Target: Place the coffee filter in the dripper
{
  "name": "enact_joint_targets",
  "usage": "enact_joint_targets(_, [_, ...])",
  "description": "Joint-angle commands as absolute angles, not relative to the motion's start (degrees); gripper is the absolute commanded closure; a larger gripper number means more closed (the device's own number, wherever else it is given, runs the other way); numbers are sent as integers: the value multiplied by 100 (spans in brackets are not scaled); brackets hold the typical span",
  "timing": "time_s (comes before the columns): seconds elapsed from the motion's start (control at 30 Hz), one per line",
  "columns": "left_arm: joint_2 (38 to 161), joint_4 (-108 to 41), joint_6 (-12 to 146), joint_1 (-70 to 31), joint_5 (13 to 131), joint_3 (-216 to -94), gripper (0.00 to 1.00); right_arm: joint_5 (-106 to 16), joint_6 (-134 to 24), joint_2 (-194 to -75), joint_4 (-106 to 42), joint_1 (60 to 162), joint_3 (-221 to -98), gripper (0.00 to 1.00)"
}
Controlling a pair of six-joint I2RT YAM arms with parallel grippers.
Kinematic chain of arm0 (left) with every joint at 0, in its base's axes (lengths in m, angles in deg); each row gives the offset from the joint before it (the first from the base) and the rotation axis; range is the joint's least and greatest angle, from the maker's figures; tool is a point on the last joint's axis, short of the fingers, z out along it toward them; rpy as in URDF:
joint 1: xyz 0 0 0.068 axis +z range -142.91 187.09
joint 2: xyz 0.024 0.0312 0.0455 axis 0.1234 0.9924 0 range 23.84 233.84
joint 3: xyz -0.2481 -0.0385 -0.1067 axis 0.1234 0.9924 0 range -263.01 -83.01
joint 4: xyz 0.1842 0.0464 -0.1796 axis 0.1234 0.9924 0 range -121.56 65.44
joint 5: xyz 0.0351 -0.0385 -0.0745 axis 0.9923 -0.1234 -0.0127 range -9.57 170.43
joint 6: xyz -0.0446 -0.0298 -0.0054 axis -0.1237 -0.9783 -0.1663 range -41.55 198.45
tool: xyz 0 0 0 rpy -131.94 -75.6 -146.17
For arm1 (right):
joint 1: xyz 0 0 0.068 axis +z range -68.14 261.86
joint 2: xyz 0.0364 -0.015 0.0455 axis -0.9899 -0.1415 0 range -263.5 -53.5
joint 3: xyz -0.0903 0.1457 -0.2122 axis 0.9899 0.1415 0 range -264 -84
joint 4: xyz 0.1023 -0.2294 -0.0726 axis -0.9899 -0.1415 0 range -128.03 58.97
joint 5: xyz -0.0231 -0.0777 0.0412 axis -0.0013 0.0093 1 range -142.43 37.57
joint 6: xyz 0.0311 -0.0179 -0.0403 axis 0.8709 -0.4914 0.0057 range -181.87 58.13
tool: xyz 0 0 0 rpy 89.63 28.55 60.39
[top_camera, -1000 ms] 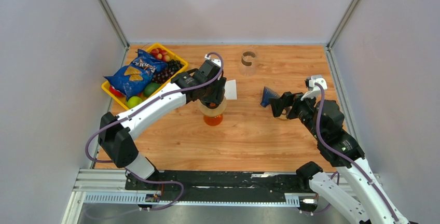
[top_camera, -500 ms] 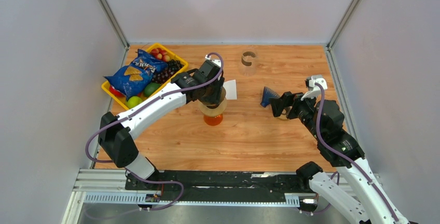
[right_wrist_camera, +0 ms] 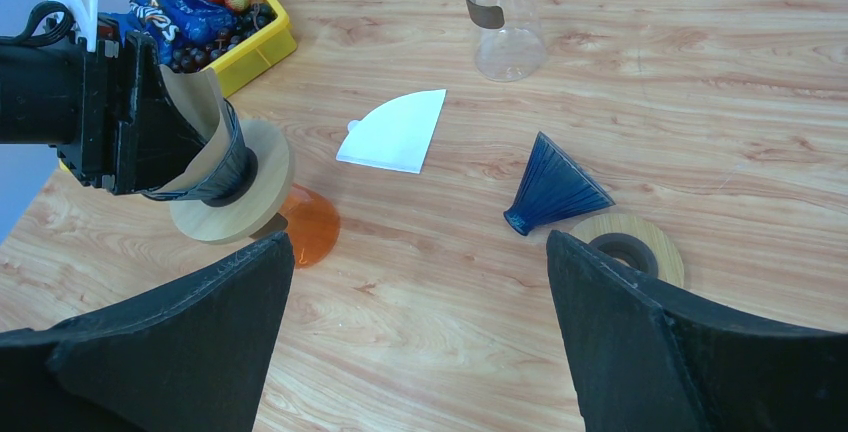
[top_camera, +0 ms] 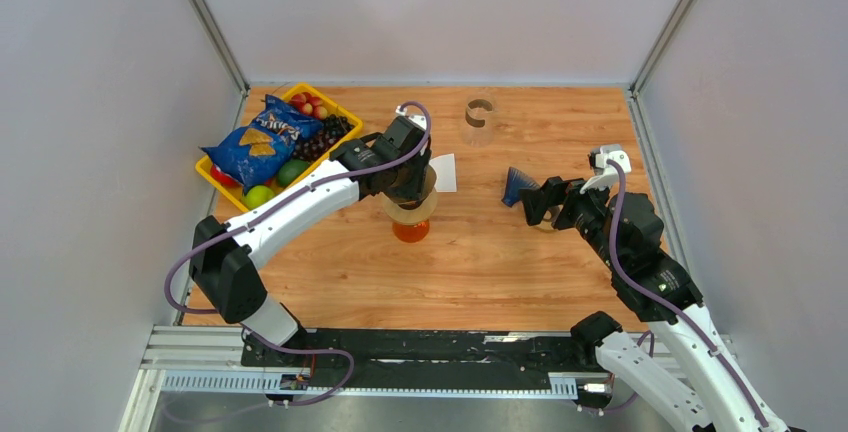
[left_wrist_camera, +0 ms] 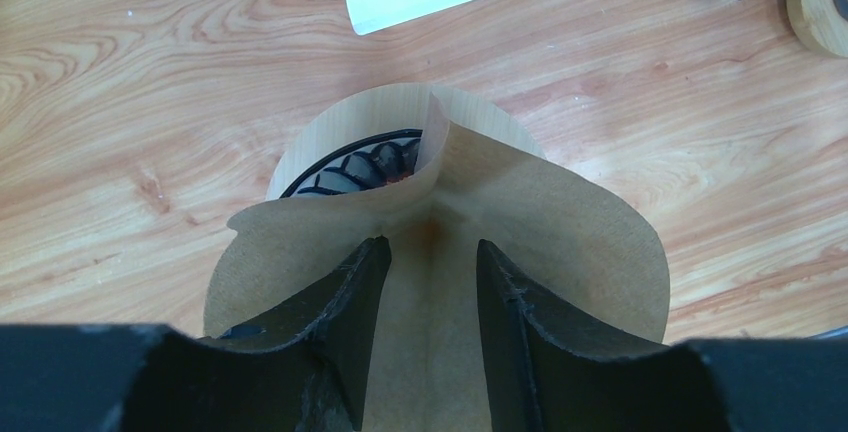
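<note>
Left gripper (left_wrist_camera: 430,282), jaws half parted astride the crease, bears aslant down on coffee filter (left_wrist_camera: 560,242), rumpled atop dripper (left_wrist_camera: 350,167), not seated; right gripper (right_wrist_camera: 418,242) gapes, well apart.

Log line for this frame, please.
left pincer: open inside brown filter, over dripper | right pincer: open | white filter: on table

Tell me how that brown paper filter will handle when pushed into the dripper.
Probably floppy: the filter curls around the left gripper. Likely very light, a thin sheet, so it may spring out of the dripper.
</note>
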State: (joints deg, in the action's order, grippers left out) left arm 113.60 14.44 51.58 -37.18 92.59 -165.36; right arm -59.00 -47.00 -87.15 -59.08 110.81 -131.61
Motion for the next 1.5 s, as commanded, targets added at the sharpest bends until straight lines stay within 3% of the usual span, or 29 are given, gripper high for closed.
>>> enact_joint_targets(0.0, [11261,1501,5152,-3775,9334,-16770,54,-5972,-4755,-8664,-5814,11074,-13151,0])
enact_joint_targets(0.87, [10819,1612,5254,-3838,9634,-17239,58,-5941,-4738,-8675,-5812,11069,-13150,0])
enact_joint_targets(1.17, [10014,808,5411,-3839,9510,-17207,33,-6060,-4726,-8703,-5804,11069,-13143,0])
enact_joint_targets(1.23, [9699,567,5448,-3843,9546,-17062,20,-6103,-4717,-8693,-5803,11076,-13146,0])
enact_joint_targets(1.27, [9588,485,5451,-3844,9590,-16997,9,-6128,-4727,-8695,-5805,11071,-13138,0])
enact_joint_targets(1.33, [9195,238,5445,-3844,9825,-16697,1,-6171,-4729,-8690,-5805,11072,-13137,0])
enact_joint_targets(1.47, [8371,-157,5499,-3839,10393,-15906,0,-6183,-4720,-8725,-5808,11071,-13137,0])
